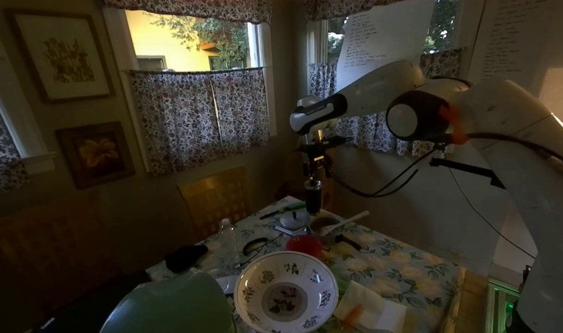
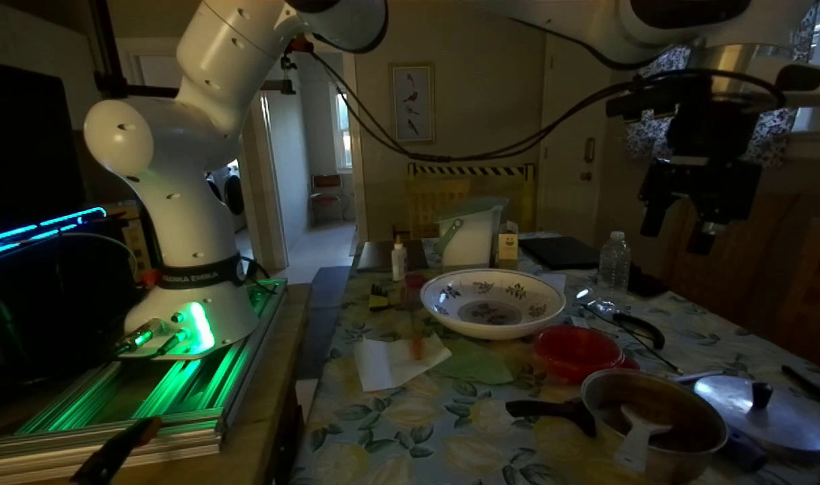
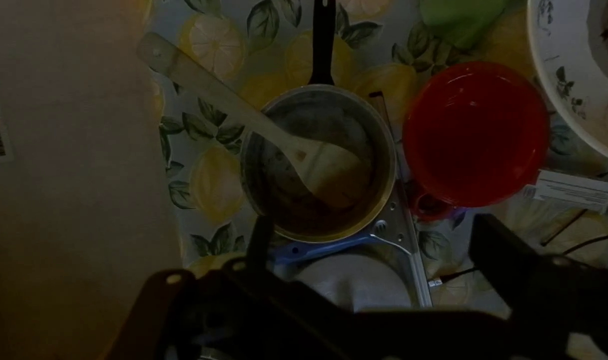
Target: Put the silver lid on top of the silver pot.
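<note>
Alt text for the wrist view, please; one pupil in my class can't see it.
An uncovered, long-handled silver pot, seen from above, has a pale spatula resting in it, lemon-print tablecloth to its left and a red bowl to its right. At the picture's bottom, the open gripper partly hides the silver lid.

The silver lid (image 2: 790, 412) lies knob (image 2: 761, 395) up just beside the silver pot (image 3: 323, 119), which stands upright, uncovered, its 1 dark handle (image 3: 323, 45) pointing away from the lid.
</note>
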